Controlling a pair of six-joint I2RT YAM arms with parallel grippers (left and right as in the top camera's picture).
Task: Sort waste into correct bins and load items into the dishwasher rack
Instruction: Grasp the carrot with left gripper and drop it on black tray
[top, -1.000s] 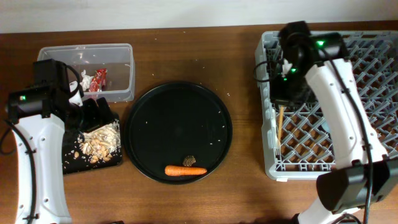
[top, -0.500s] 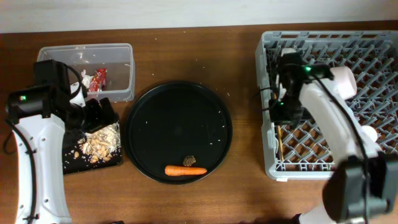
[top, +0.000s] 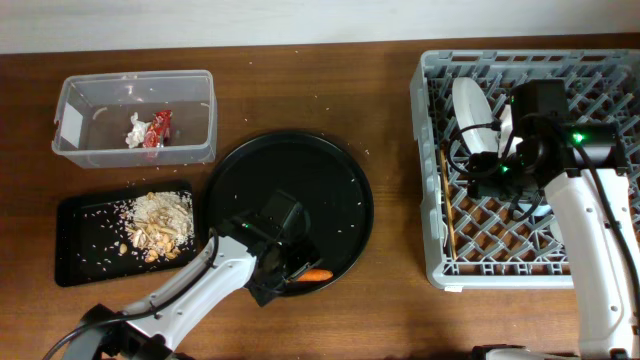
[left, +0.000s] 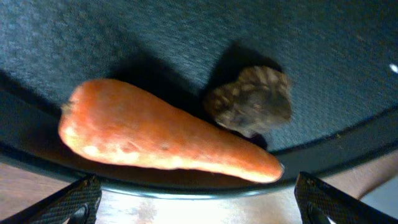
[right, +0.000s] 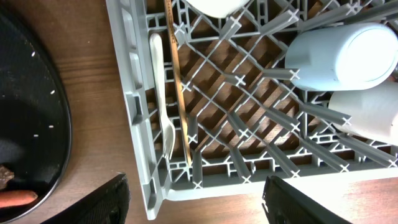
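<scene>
An orange carrot (left: 168, 140) and a small brown lump (left: 252, 99) lie at the near rim of the round black tray (top: 290, 180). My left gripper (left: 202, 208) is open just short of the carrot (top: 318, 274), its fingertips (left: 74, 202) wide on either side. The clear tub (top: 190, 110) holds a red wrapper (top: 160, 128) and white tissue (top: 135, 130). Beige scraps (top: 155, 222) lie in the shallow black tray (top: 80, 235). In the grey rack (top: 430, 200) are an upright white plate (top: 472, 118), a white fork (right: 163, 93), a wooden stick (right: 177, 81) and a blue cup (right: 342, 56). My right gripper (right: 199, 205) hangs open above the rack, holding nothing.
A pale cup (right: 367, 112) lies beside the blue one in the rack. Crumbs are scattered on the round tray and the wooden table (top: 390, 90). The left arm reaches in from the table's front edge, across the tray's near rim.
The left arm swung from the scraps tray to the carrot on the round tray. The right gripper opened and moved right from the rack's left side, and the white plate now stands there uncovered.
</scene>
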